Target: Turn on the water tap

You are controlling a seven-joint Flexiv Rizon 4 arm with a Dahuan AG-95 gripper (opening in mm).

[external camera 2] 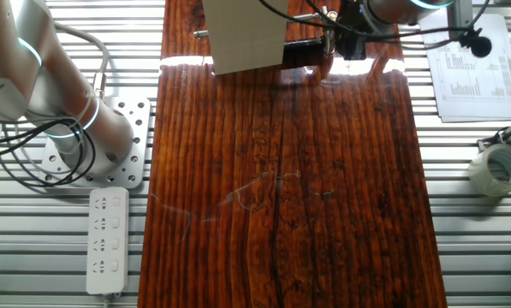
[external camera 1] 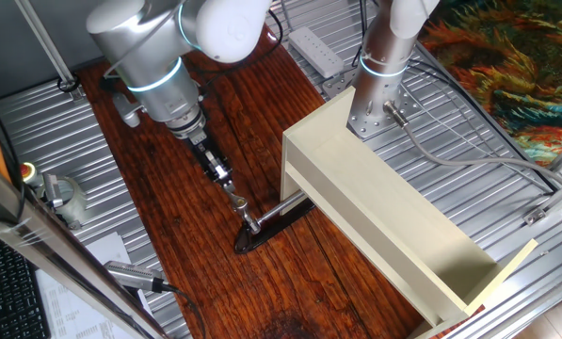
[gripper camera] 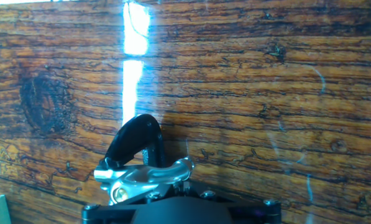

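Note:
The water tap (external camera 1: pixel 250 222) is a small chrome faucet on a dark oval base plate (external camera 1: pixel 273 226) on the wooden table. Its slim spout (external camera 1: pixel 292 201) runs right, under the beige box. Its thin lever handle (external camera 1: pixel 235 200) slants up toward my gripper (external camera 1: pixel 224 179), which comes down from the upper left. The narrow fingers look shut, and their tips are at the lever's end. In the hand view the chrome tap (gripper camera: pixel 149 177) and its dark base plate (gripper camera: pixel 132 140) sit right at the black gripper body. In the other fixed view my gripper (external camera 2: pixel 349 41) is at the far edge, and the tap is mostly hidden.
A long beige open box (external camera 1: pixel 384 212) lies right of the tap, over its spout. It also shows in the other fixed view (external camera 2: pixel 242 34). A second arm's base (external camera 1: pixel 379 89) stands behind it. A silver cylindrical tool with a cable (external camera 1: pixel 135 276) lies front left. A power strip (external camera 2: pixel 107 239) lies off the wood.

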